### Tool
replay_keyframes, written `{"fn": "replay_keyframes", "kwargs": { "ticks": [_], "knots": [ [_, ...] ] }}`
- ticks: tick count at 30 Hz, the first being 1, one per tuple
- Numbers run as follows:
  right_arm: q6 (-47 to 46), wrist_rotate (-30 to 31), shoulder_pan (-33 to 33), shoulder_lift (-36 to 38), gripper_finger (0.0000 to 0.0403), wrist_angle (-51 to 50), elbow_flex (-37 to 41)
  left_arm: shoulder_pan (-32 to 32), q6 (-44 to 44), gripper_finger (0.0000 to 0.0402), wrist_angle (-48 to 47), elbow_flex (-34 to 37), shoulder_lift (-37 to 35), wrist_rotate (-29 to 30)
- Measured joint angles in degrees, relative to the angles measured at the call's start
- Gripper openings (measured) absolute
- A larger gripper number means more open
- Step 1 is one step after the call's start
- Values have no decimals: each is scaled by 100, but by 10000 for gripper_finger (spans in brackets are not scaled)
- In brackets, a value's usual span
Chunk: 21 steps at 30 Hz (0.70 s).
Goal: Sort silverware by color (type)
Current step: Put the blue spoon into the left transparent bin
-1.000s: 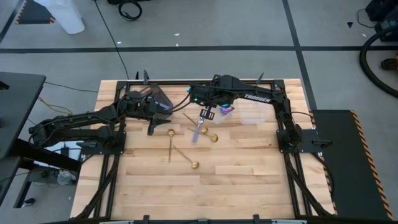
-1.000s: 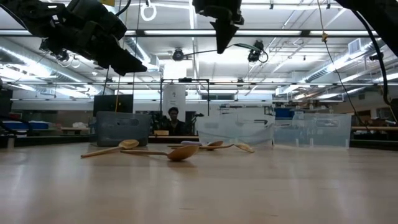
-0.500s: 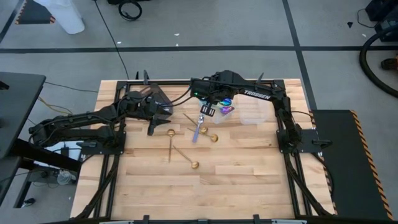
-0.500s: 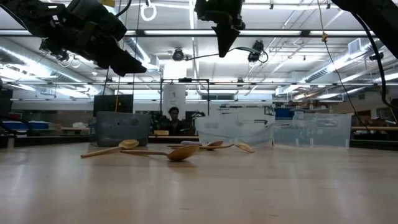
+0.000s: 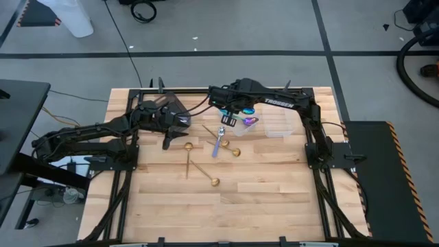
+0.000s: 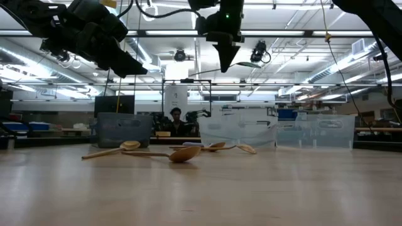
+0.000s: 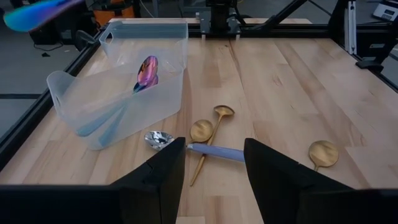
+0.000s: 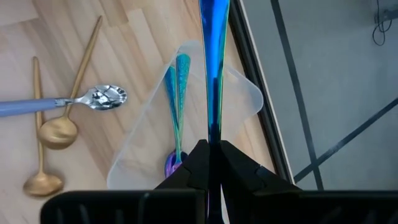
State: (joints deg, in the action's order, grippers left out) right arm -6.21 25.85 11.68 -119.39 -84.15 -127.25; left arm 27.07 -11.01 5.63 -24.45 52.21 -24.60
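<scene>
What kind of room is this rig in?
Probably a big lab or workshop: long ceiling lights, a grey taped floor around the wooden table, and a person at benches behind.

Four gold spoons, three iridescent spoons, one lilac-handled silver spoon, two clear tubs.

Glossy iridescent metal spoon; wooden table

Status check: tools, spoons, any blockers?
Right tool shut on iridescent spoon, above clear tub. Left tool open, waiting. Gold spoons unsorted. No blockers.
</scene>
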Motion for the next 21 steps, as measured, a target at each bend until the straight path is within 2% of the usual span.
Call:
{"fn": "replay_keyframes", "kwargs": {
  "ticks": [21],
  "knots": [
    [88, -40, 262, -2, 32, 495, 888, 0, 35, 173, -87, 0, 0, 0]
  ]
}}
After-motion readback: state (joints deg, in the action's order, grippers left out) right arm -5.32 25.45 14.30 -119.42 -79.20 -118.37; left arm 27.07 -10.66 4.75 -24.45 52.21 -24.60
